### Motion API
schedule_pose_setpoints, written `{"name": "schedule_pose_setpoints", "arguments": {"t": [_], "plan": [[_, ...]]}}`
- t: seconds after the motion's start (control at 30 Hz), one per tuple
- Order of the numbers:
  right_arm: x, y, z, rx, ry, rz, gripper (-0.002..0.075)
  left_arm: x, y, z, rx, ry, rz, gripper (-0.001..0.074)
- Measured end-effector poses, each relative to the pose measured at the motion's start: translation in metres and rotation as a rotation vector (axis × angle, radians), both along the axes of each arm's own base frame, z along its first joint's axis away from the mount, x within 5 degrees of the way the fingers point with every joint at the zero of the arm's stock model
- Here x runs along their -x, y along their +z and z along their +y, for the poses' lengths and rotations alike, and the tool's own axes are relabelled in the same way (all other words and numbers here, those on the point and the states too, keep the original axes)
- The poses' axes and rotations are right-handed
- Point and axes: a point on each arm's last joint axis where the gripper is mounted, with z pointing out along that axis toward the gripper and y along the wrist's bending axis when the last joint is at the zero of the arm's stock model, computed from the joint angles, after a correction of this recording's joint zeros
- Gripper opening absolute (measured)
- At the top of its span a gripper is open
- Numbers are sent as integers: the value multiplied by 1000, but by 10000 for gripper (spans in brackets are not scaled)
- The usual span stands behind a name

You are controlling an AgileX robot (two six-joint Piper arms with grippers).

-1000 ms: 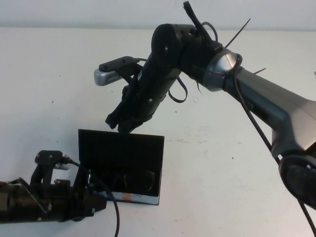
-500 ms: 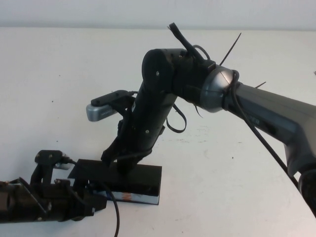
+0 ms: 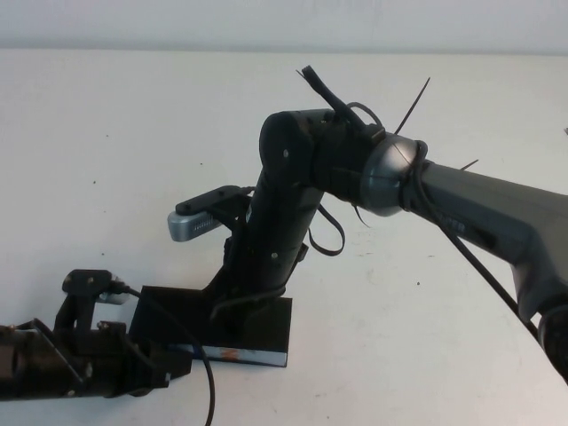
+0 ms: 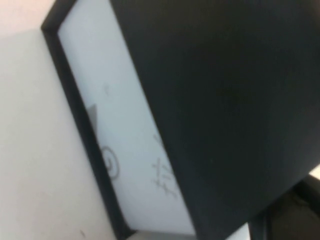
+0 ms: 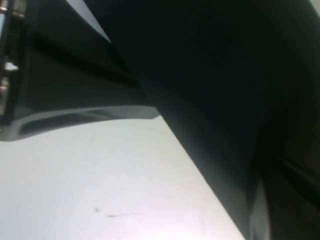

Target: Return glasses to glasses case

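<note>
right gripper (image 3: 238, 306), closed, presses glasses case (image 3: 257, 342) lid flat.

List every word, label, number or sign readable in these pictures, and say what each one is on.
Nothing can be read.
Glasses case, under the shut right gripper: a blue pattern and an orange mark on its white side, too small to read.
Same case in the left wrist view: a circular sign and grey characters, too blurred to read.
Left gripper, beside the case: no marking shows.
</note>
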Motion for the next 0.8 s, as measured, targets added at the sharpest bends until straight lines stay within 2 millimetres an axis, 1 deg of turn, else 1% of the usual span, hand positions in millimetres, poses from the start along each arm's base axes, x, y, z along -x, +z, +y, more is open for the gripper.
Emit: {"name": "schedule_pose_setpoints", "arguments": {"t": [0.13,0.3,0.43,0.67,0.73,0.8], "plan": [[-3,4,-1,17,11,-39,-13,0,4,0,3,2,-14,-1],[-15,17,-5,7,1,-101,-13,0,10,0,17,19,-17,-1],[-15,28,-5,-12,-1,-126,-13,3,17,0,20,15,-16,-1],[-11,60,-13,-35,-23,-190,-13,13,34,1,9,-3,10,-1],[-8,70,-15,-48,-33,-203,-13,17,43,1,16,-6,-1,-1],[-5,83,-18,-66,-49,-221,-13,22,56,1,38,-14,-36,-1]]}}
